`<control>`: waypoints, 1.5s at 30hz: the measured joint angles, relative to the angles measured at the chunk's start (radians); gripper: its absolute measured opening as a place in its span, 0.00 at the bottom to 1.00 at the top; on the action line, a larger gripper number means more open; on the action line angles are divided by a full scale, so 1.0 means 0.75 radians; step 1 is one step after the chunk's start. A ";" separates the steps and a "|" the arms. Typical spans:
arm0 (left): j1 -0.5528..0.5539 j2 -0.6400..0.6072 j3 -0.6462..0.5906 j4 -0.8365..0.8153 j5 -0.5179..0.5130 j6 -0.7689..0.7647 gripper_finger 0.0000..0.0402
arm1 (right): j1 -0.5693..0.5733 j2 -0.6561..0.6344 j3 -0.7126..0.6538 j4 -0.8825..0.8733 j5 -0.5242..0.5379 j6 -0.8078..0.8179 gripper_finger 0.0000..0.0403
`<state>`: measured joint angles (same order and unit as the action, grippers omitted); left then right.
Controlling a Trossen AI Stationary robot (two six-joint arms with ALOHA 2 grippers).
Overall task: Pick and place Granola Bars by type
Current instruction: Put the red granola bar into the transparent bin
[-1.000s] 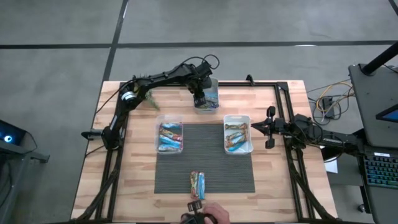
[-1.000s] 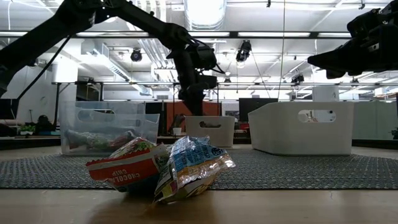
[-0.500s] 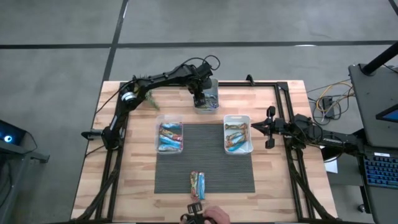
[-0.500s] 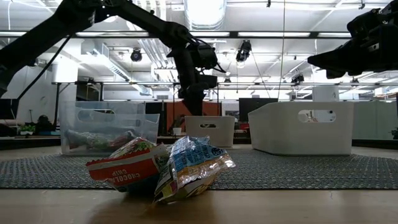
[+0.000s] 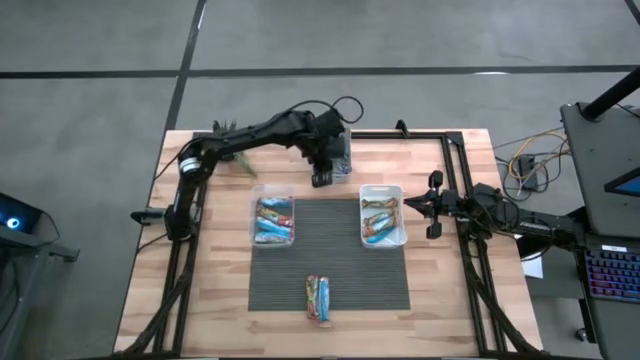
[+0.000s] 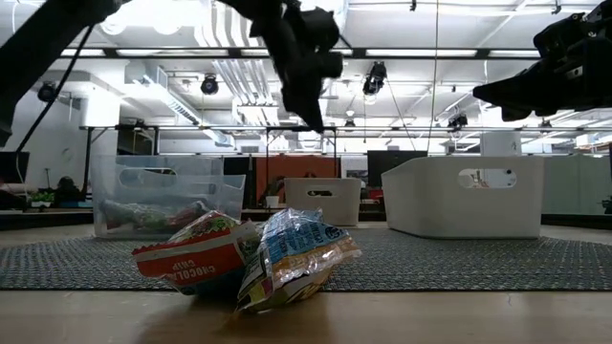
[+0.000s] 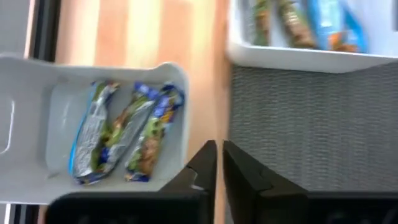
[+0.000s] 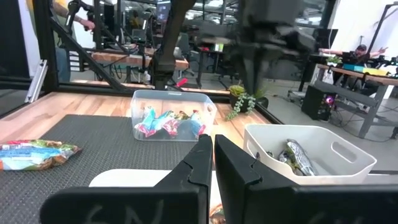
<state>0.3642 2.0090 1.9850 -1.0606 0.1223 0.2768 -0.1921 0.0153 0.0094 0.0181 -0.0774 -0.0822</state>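
Two granola bars [image 5: 318,298] lie side by side on the dark mat near the table's front edge, one red [image 6: 196,256], one blue [image 6: 292,253]. Further bars fill a clear bin [image 5: 273,220], a white bin [image 5: 383,215] and a far white bin [image 5: 340,160]. My left gripper [image 5: 322,178] hangs shut above the near rim of the far bin, with nothing between its fingers [image 7: 219,163]. Blue-green bars [image 7: 118,134] lie flat in that bin. My right gripper [image 5: 432,205] waits shut at the table's right, level and raised.
The dark mat [image 5: 330,255] covers the table's middle between the clear and white bins. A black frame rail [image 5: 455,170] runs along the right side. A small plant [image 5: 240,160] sits at the far left.
My left gripper has risen out of the far bin and come a little toward the table's near edge, tilting further from straight down. The bars in the bin stay where they lay. A person's hand at the near edge has drawn back out of view.
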 joint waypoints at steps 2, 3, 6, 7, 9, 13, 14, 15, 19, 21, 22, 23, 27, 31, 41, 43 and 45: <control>-0.035 -0.024 0.000 -0.005 0.001 0.000 0.01 | -0.001 0.002 0.000 0.000 0.000 -0.004 0.02; -0.053 -0.039 0.000 -0.011 0.000 0.000 0.01 | 0.000 0.002 0.000 0.000 0.000 -0.006 0.02; -0.115 -0.069 -0.001 -0.035 0.049 -0.001 0.00 | 0.000 0.000 0.000 0.000 0.000 -0.001 0.02; -0.139 -0.079 -0.002 -0.057 0.082 -0.001 0.00 | 0.000 0.000 0.000 0.000 0.001 0.000 0.02; -0.192 -0.096 -0.003 -0.064 0.163 0.002 0.00 | 0.000 0.000 0.000 0.000 0.001 -0.004 0.02; -0.309 -0.125 -0.003 -0.089 0.231 0.056 0.00 | -0.001 0.000 0.000 0.000 0.001 0.000 0.02; -0.338 -0.131 -0.003 -0.097 0.231 0.074 0.00 | 0.000 0.000 0.000 0.000 0.001 0.000 0.02; -0.369 -0.134 -0.004 -0.109 0.231 0.093 0.00 | 0.000 0.000 0.000 0.000 0.001 -0.002 0.02; -0.482 -0.139 -0.004 -0.125 0.231 0.134 0.00 | 0.000 0.000 0.000 0.000 0.001 0.000 0.02; -0.538 -0.139 -0.005 -0.132 0.230 0.147 0.00 | 0.000 0.000 0.000 0.000 0.001 -0.001 0.02; -0.567 -0.139 -0.005 -0.134 0.231 0.153 0.00 | -0.001 0.000 0.000 0.000 0.001 -0.006 0.02; -0.596 -0.139 -0.006 -0.132 0.231 0.160 0.00 | 0.000 0.000 0.000 0.000 0.001 -0.006 0.02; -0.710 -0.139 -0.031 -0.120 0.229 0.228 0.00 | 0.000 0.000 0.000 0.000 0.000 -0.001 0.02; -0.811 -0.138 -0.090 -0.025 0.229 0.307 0.00 | 0.000 0.000 0.000 0.000 0.001 -0.003 0.02; -1.013 -0.136 -0.219 0.217 0.171 0.324 0.00 | 0.000 0.000 0.000 0.000 0.001 -0.006 0.02; -1.036 -0.136 -0.233 0.243 0.152 0.307 0.00 | 0.000 0.000 0.000 0.000 0.001 -0.005 0.02; -1.059 -0.136 -0.250 0.253 0.126 0.286 0.03 | 0.000 0.000 0.000 0.000 0.001 0.000 0.02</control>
<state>-0.4302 1.9068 1.7979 -0.8710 0.2167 0.4912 -0.1921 0.0154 0.0095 0.0181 -0.0770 -0.0821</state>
